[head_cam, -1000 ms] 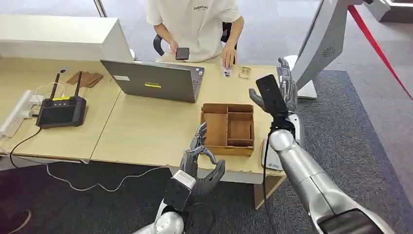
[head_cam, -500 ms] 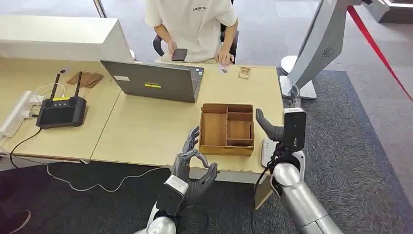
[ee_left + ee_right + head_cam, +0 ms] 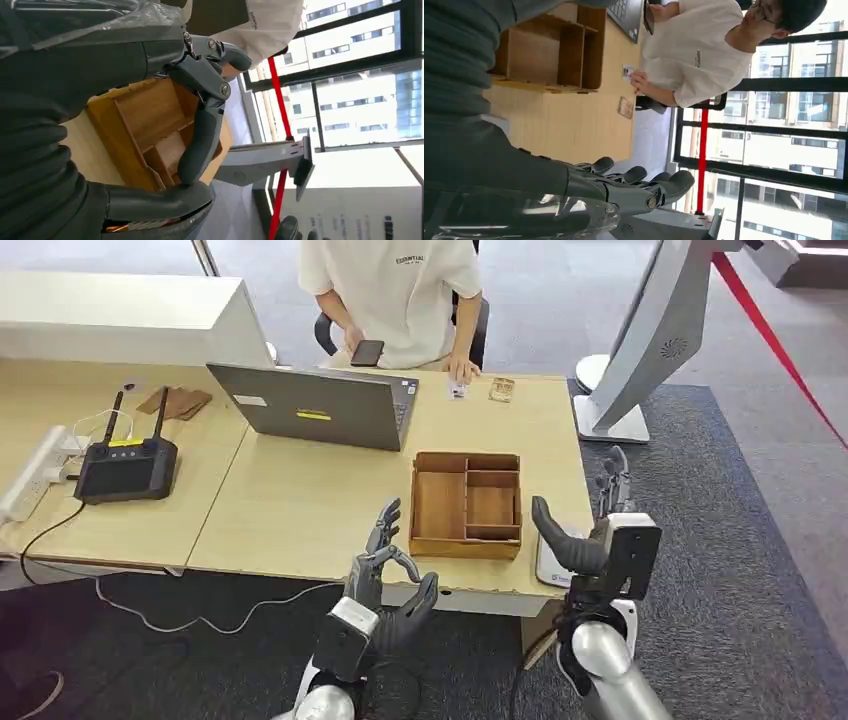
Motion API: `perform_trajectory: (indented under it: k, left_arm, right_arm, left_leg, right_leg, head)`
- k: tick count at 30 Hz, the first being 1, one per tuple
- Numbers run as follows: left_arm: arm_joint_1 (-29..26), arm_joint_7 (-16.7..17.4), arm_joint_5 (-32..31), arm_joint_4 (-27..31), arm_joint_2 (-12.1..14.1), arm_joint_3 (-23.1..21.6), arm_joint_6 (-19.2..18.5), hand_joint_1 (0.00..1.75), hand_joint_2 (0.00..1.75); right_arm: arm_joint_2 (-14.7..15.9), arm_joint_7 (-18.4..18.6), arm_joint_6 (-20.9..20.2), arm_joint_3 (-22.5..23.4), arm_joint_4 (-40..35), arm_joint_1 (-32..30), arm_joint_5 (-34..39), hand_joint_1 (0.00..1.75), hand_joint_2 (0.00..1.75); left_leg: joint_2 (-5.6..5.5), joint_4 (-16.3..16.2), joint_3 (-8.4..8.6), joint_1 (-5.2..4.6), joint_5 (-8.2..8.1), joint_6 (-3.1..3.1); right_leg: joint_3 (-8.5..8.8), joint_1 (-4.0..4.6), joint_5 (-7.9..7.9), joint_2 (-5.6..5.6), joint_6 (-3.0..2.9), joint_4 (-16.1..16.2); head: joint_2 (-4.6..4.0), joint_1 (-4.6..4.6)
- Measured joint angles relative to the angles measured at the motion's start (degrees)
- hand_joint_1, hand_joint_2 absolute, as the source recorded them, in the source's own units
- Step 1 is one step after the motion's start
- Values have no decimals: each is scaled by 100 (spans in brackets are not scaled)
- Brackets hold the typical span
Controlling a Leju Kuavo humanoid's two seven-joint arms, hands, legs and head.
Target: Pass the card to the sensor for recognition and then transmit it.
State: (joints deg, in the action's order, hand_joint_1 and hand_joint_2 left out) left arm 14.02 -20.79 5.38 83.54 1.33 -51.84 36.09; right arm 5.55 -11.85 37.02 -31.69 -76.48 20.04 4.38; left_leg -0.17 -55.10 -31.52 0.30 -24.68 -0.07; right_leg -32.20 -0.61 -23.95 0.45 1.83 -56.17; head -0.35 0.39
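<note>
A small white card lies at the table's far edge under the fingertips of a seated person; the right wrist view shows that card too. A flat white sensor pad sits at the table's near right corner, partly hidden by my right hand. That hand is open and empty, thumb pointing at the wooden box, fingers stretched out. My left hand hangs at the table's front edge, its thumb and index fingertip together in front of the box.
A wooden compartment box stands between my hands. Behind it is a grey laptop, with a tan card-sized item at the far edge. A black controller with cables lies left. A white stand rises at right.
My right arm has pulled back from high over the table's far right, down to the near right corner. The left hand sank slightly. The person's hand stayed at the card.
</note>
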Motion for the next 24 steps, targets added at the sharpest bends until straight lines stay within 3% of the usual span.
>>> perform_trajectory:
  k: [6, 11, 19, 24]
  left_arm:
    - [9, -9, 35, 0, 0, 0, 0, 0, 175]
    - [9, 48, -7, 37, 0, 0, 0, 0, 175]
    - [13, 173, -61, 94, 0, -2, 0, 0, 175]
    - [45, 170, -26, 94, -15, -9, 0, 0, 175]
  right_arm:
    - [29, 346, -31, -18, -79, -35, -657, 0, 175]
    - [37, 899, -416, -44, -7, -33, -1524, 0, 175]
    - [35, 1774, -815, -319, 330, 58, -3444, 0, 175]
    - [11, 2048, -913, -537, 642, 199, -4478, 0, 175]
  left_leg:
    - [-1, 0, 0, 0, 0, 0]
    - [-1, 1, -1, 0, 0, 0]
    - [-2, 2, -3, 0, 0, 0]
    - [-2, 2, -2, 0, 0, 0]
  right_leg:
    - [0, 0, 0, 0, 0, 0]
    - [1, 0, 0, 0, 0, -1]
    - [1, 0, 0, 0, 0, -1]
    - [1, 0, 0, 0, 0, -1]
  head:
    - [0, -2]
    - [0, -2]
    - [0, -2]
    - [0, 0]
